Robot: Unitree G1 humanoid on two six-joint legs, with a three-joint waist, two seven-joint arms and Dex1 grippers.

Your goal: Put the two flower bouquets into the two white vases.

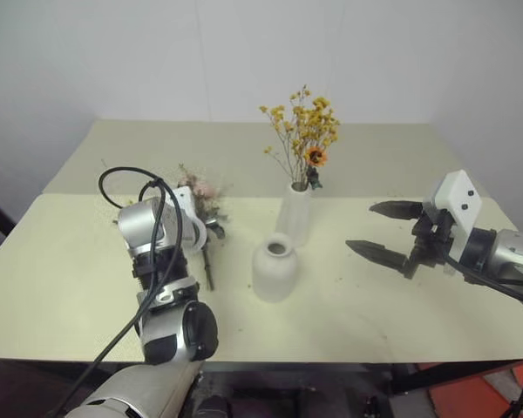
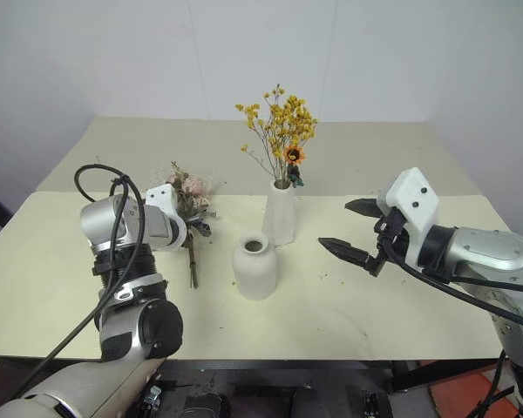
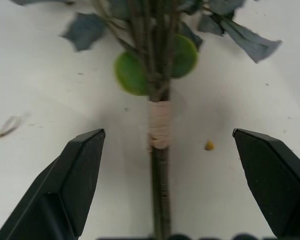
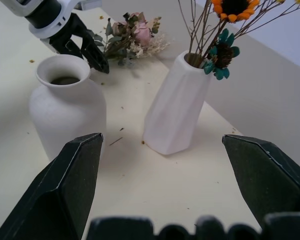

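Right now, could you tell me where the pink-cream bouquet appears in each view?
Left eye: pink-cream bouquet lies on the table, left of the short vase.
Right eye: likewise, beyond the left gripper.
Left wrist: its bound stem runs between the open fingers.
Right wrist: blooms behind the short vase.
Shared landmark: the short vase.

Left arm reaches forward over the table's left side, wrist bent steeply, left gripper (image 3: 167, 145) pointed down and forward, its two black fingers (image 3: 82, 165) spread wide apart. Right arm comes in from the right edge, roughly level, right gripper (image 1: 385, 230) aimed leftward, its tapered fingers (image 1: 370, 252) likewise parted, holding nothing.
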